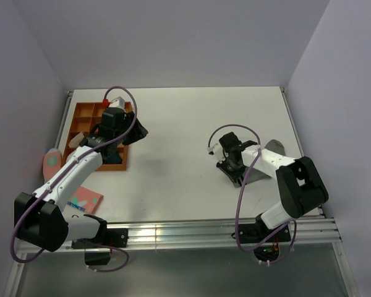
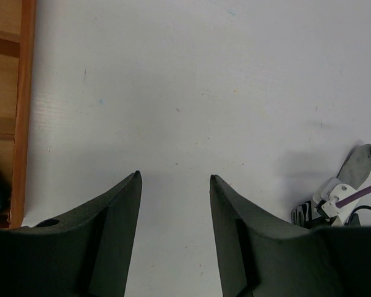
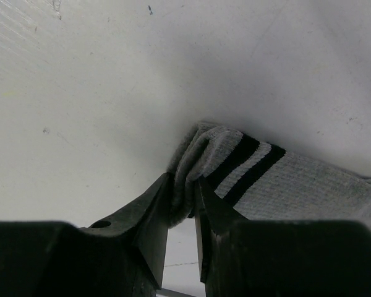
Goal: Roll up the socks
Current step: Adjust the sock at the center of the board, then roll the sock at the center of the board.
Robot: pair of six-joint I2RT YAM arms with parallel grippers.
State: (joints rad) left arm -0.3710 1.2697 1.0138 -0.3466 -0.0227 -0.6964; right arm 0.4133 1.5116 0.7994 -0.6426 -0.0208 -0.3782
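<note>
On the right side of the white table (image 1: pixel 179 124), the grey sock (image 3: pixel 297 182) lies with its dark-striped cuff bunched between the jaws of my right gripper (image 3: pixel 184 185) — they're pinched nearly together on the fabric. Over to the left, my left gripper (image 2: pixel 175 179) hangs partly open with nothing between its fingers, above bare tabletop just beside the orange tray (image 1: pixel 89 106) — a pink sock (image 1: pixel 51 162) lies beyond it.

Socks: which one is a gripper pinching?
The grey sock with the dark-striped cuff, pinched by the right gripper; the pink sock lies untouched, far left.
</note>
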